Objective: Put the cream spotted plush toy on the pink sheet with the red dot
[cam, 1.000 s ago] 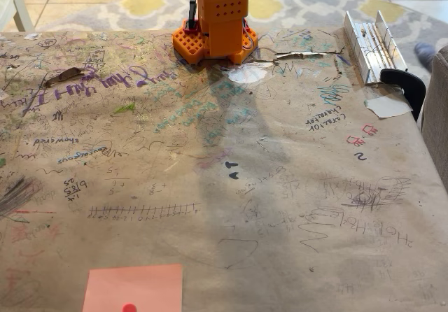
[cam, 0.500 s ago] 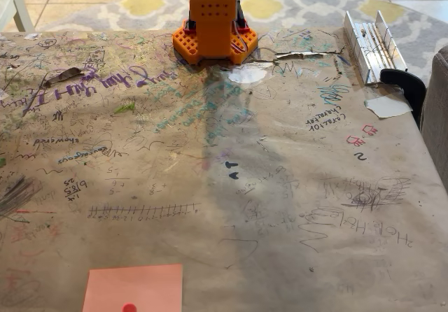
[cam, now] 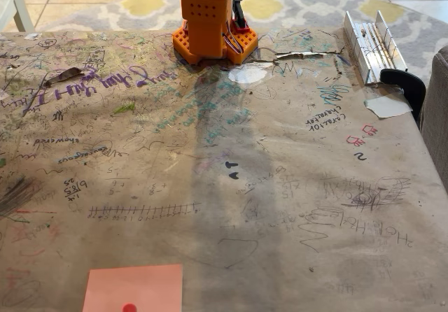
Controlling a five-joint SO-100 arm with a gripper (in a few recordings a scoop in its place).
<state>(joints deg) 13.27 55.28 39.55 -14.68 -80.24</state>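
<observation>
While the pink sheet with the red dot (cam: 133, 288) lies bare at the near-left table (cam: 294, 207) edge, placement remains undone; gripper state cannot be told.

In the fixed view, the arm's base (cam: 208, 29) stands at the far edge of the surface (cam: 280, 186), near the middle. A metal rail (cam: 371, 45) lies at the far right corner, with a clamp (cam: 406, 84) just nearer. The sheet with the dot (cam: 133, 289) lies at the near edge, left of centre.
</observation>
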